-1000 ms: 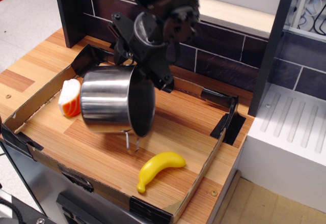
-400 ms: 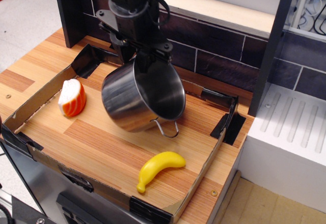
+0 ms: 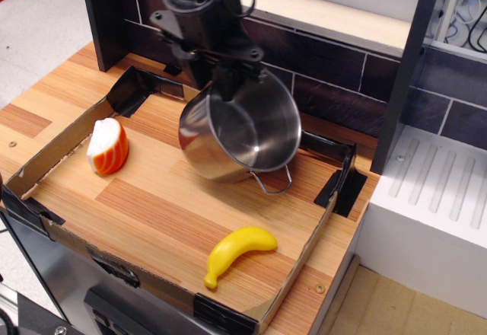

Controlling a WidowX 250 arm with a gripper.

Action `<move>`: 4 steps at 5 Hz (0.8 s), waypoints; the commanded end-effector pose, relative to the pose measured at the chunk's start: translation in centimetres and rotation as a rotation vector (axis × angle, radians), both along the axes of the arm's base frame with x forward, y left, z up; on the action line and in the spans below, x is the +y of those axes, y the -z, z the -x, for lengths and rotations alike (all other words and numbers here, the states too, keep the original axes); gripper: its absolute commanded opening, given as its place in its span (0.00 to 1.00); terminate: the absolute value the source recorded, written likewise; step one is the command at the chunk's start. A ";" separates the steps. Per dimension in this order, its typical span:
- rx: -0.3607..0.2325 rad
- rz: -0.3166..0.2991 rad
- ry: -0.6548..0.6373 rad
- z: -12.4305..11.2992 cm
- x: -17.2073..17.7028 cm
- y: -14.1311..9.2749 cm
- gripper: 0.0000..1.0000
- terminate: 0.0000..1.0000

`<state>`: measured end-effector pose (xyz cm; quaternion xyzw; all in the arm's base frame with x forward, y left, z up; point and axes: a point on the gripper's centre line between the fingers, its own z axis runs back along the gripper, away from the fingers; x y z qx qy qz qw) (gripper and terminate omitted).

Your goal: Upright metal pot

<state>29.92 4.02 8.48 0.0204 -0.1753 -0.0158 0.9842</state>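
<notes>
The black gripper (image 3: 226, 84) descends from the upper edge of the view and is clamped on the far rim of the metal pot (image 3: 240, 129), holding it tilted, its mouth turned up and toward the camera, with a wire loop handle (image 3: 274, 183) hanging at the near rim. The pot sits over the rear middle of a shallow cardboard tray (image 3: 304, 255) resting on the wooden worktop (image 3: 30, 106); whether its base touches the tray floor cannot be told. Well apart from the pot, a yellow banana (image 3: 237, 252) lies near the tray's front edge, and an orange-and-white salmon sushi piece (image 3: 106, 146) stands at the left side.
</notes>
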 end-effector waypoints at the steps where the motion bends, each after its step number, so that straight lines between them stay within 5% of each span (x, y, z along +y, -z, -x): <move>1: -0.044 -0.129 -0.005 -0.1 2.4 -0.5 1.00 0.00; 3: -0.037 -0.216 -0.041 0.7 3.5 0.1 1.00 0.00; 4: -0.112 -0.257 -0.059 0.5 2.5 -3.2 1.00 0.00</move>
